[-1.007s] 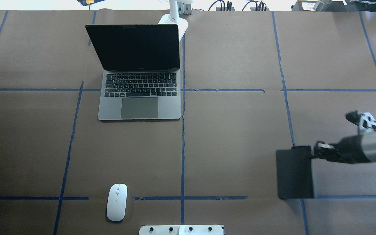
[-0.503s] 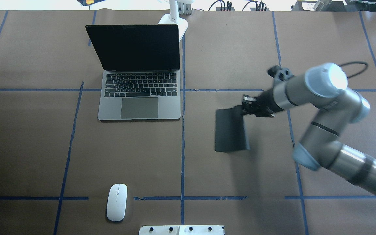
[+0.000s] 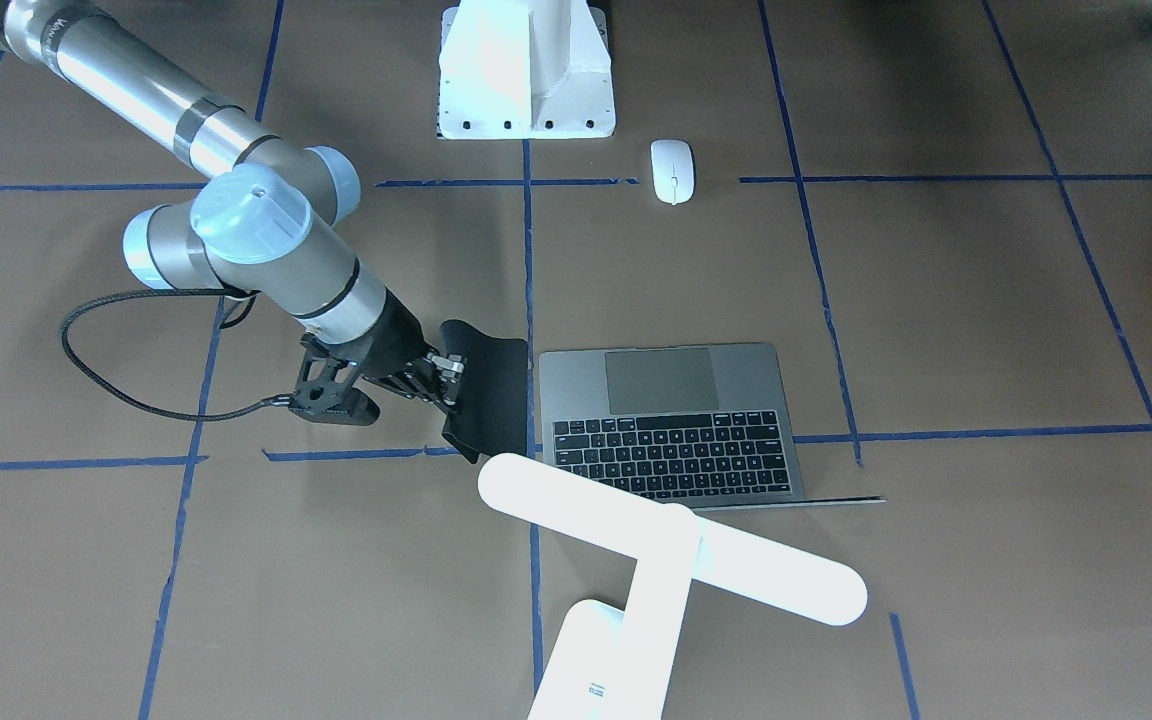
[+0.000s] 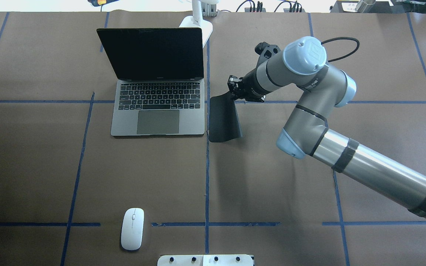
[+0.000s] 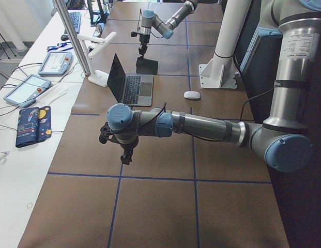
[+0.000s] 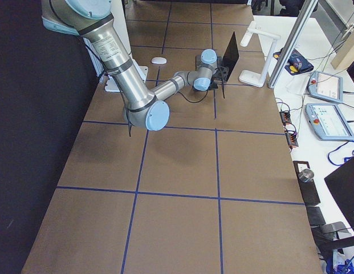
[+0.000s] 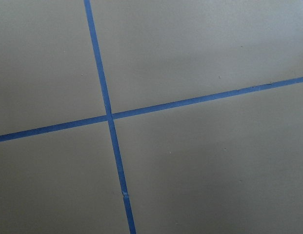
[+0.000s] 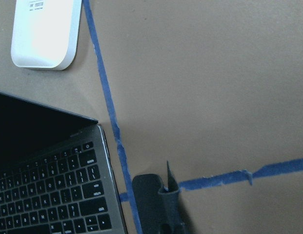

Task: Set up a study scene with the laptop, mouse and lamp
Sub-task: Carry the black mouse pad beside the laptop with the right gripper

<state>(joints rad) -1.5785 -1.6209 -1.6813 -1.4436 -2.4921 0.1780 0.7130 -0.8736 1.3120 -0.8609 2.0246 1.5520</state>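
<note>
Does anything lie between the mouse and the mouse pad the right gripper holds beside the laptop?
Nothing visible does. Only bare table with blue tape lines lies between the mouse and the pad, which the right gripper holds just right of the laptop.

Laptop [image 4: 157, 96] matt grey metal; mouse [image 4: 132, 229] glossy white plastic.

The upright screen of the laptop [image 4: 159, 96] walls off the far left of the surface [image 4: 272, 177], with the lamp [image 3: 671, 545] overhanging behind it. Just beside the laptop's right edge is the black mouse pad [image 4: 223, 120], pinched in the right tool [image 4: 234, 94] — no passage there. Bare surface runs from the laptop to the mouse [image 4: 132, 229], which lies near the pedestal [image 4: 183, 260].
</note>
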